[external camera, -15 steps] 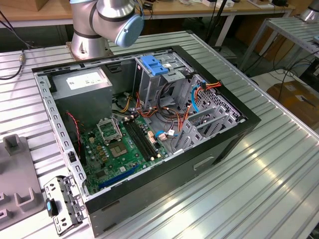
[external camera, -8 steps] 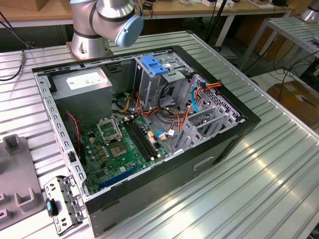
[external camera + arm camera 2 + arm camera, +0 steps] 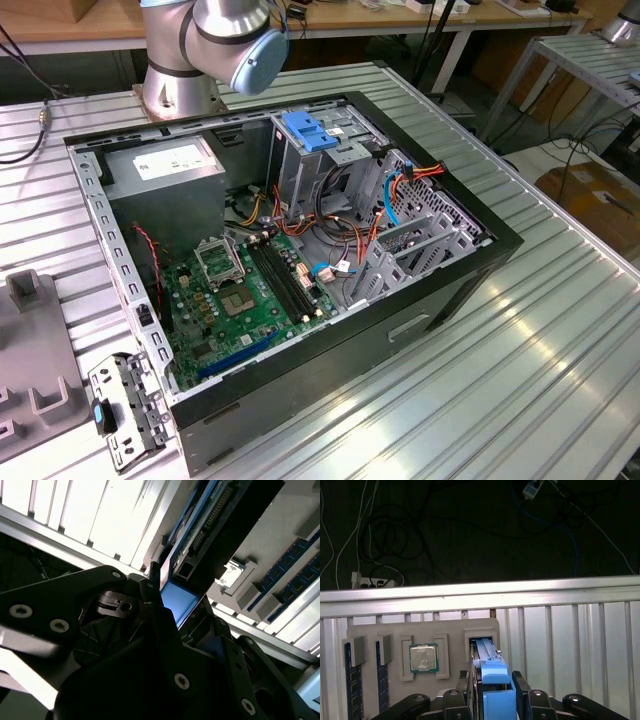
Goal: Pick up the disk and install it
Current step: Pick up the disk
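1. The black two-fingered gripper [image 3: 493, 679] is seen part open around the disk [image 3: 489, 652], a flat metal hard drive edged by a blue plastic carrier frame, with its fingers [image 3: 519, 685] on both sides.
2. The disk is stood on edge, and its far end is set within a slot near one corner of a grey plastic tray [image 3: 455, 630].
3. A square silver processor chip [image 3: 424, 658] is seated in the same tray just beside that slot. Two dark blue memory sticks [image 3: 351, 680] are stood nearer the opposite edge.
4. The tray is laid on a ribbed aluminium table [image 3: 570, 645], close to its far edge.
5. Beyond that edge, tangled cables [image 3: 395, 545] and a white power strip [image 3: 370, 582] are seen against dark ground.
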`<action>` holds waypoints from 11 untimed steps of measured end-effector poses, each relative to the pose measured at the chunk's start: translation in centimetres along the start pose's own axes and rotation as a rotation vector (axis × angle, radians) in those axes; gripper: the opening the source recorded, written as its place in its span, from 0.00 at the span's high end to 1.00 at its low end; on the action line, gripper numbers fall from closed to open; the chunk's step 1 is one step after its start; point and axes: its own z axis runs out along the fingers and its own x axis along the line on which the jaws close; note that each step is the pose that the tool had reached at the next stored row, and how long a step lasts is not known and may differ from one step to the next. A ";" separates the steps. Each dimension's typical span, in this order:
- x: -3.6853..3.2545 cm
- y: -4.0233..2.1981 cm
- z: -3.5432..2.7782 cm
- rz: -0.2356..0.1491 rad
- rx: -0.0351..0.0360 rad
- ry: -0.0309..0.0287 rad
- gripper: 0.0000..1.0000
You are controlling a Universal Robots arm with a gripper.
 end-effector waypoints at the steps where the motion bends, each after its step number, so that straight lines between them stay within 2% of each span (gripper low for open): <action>1: -0.01 0.00 0.03 -0.001 0.0005 -0.0001 0.53; 11: -0.01 0.01 0.28 -0.004 0.0004 0.0000 0.53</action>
